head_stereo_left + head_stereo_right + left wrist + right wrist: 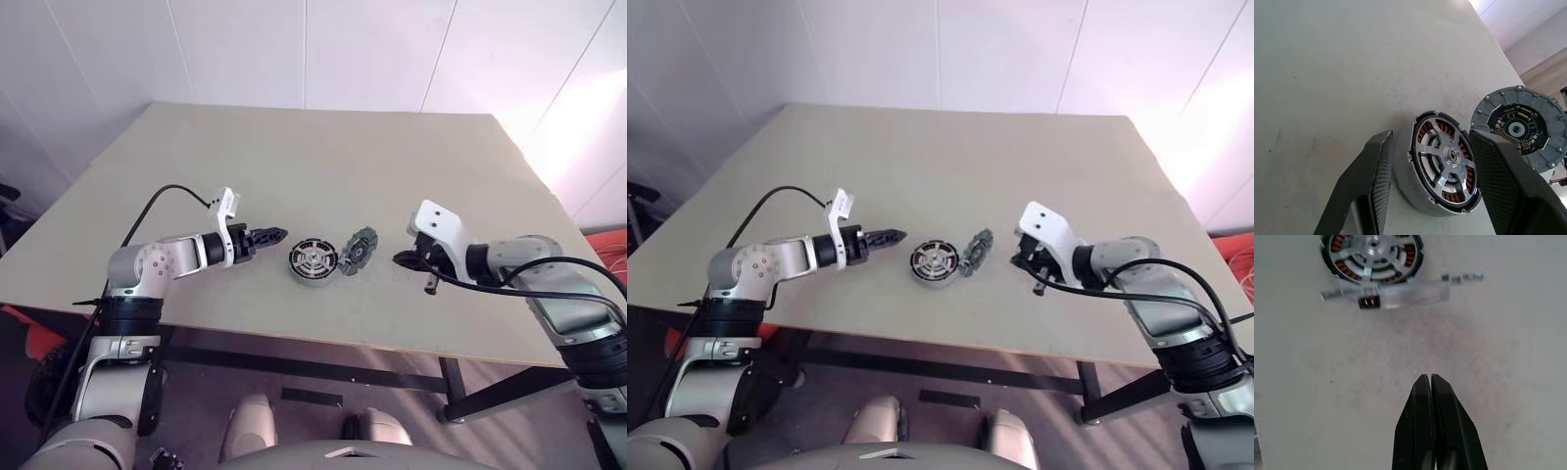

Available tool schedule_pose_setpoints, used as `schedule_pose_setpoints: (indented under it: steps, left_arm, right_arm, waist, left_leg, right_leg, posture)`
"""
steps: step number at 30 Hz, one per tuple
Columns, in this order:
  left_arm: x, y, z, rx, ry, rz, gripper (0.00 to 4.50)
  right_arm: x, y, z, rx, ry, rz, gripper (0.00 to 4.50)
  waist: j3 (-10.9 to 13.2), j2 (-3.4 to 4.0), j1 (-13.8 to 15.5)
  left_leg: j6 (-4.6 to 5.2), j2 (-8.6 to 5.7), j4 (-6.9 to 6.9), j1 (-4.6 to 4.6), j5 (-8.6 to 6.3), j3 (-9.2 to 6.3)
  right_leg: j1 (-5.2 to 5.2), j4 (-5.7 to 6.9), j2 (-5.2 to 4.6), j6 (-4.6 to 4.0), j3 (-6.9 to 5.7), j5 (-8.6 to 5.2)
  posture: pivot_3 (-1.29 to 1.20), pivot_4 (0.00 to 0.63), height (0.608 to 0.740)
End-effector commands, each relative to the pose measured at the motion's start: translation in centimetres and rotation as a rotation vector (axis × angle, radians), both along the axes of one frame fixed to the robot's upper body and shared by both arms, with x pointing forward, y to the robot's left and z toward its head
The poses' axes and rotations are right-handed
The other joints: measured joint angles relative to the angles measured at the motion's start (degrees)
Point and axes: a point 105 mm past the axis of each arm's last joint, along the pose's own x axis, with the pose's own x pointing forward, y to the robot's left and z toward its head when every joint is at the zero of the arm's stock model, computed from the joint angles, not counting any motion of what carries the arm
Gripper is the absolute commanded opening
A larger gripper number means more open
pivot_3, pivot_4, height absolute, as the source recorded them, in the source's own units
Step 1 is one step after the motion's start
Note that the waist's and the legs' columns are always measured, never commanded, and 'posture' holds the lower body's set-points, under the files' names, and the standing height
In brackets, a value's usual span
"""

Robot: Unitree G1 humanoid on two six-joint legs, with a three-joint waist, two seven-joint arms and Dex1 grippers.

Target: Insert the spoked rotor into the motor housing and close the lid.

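The motor housing (313, 262) lies flat on the table, a dark-rimmed round part with copper windings and a silver spoked centre (1447, 159). Propped on its edge against the housing's right side is the lid (359, 252), a grey segmented disc with a dark centre (1518, 128). My left gripper (275, 235) hovers just left of the housing, pointing at it, open, with its fingers (1366, 181) apart and nothing between them. To the right of the lid, my right gripper (400, 259) is low over the table, shut and empty (1429, 378).
The beige table (323, 157) stretches wide behind the parts to a white wall. Its front edge (294, 338) runs just below both arms. A black cable (157, 201) arcs above my left forearm.
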Motion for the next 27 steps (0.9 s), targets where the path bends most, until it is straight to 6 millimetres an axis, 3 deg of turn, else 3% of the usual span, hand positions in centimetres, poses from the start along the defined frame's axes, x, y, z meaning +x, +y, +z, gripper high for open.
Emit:
schedule_pose_setpoints:
  steps: [1,6,17,27]
  left_arm:
    - [0.3,0.6,1.3,0.003,-0.057,0.028,2.59]
    - [0.1,1.2,1.3,0.003,-0.064,0.057,2.59]
    - [0.3,3.6,1.6,0.014,-0.081,0.152,2.59]
    - [0.3,3.6,1.8,0.015,-0.089,0.16,2.59]
  right_arm:
    - [0.7,3.0,3.0,0.097,-0.07,0.053,0.03]
    - [1.0,5.4,3.2,0.139,-0.054,0.081,0.03]
    - [1.2,8.4,1.7,0.205,0.014,0.097,0.03]
    - [3.1,11.8,-0.6,0.271,0.064,0.032,0.03]
  waist:
    - [0.0,0.0,-0.33]
    - [-0.01,0.0,-0.47]
    - [-0.01,0.0,-0.98]
    - [-0.01,-0.01,-1.03]
  left_leg:
    - [0.0,0.0,0.0,0.0,0.01,0.0]
    - [-0.09,-0.01,0.0,-0.02,0.06,-0.05]
    - [-0.17,0.0,0.0,0.0,0.11,-0.05]
    - [-0.2,0.0,-0.02,0.03,0.12,-0.06]
  right_leg:
    - [0.01,0.01,0.0,0.0,-0.01,0.0]
    - [0.07,0.01,0.0,-0.03,-0.02,0.01]
    - [0.07,0.0,0.0,-0.01,-0.02,0.0]
    - [0.08,0.02,0.0,-0.02,-0.02,0.01]
  posture:
    - [0.0,0.0,0.74]
    - [0.0,0.0,0.74]
    - [0.0,0.0,0.74]
    - [0.0,0.0,0.74]
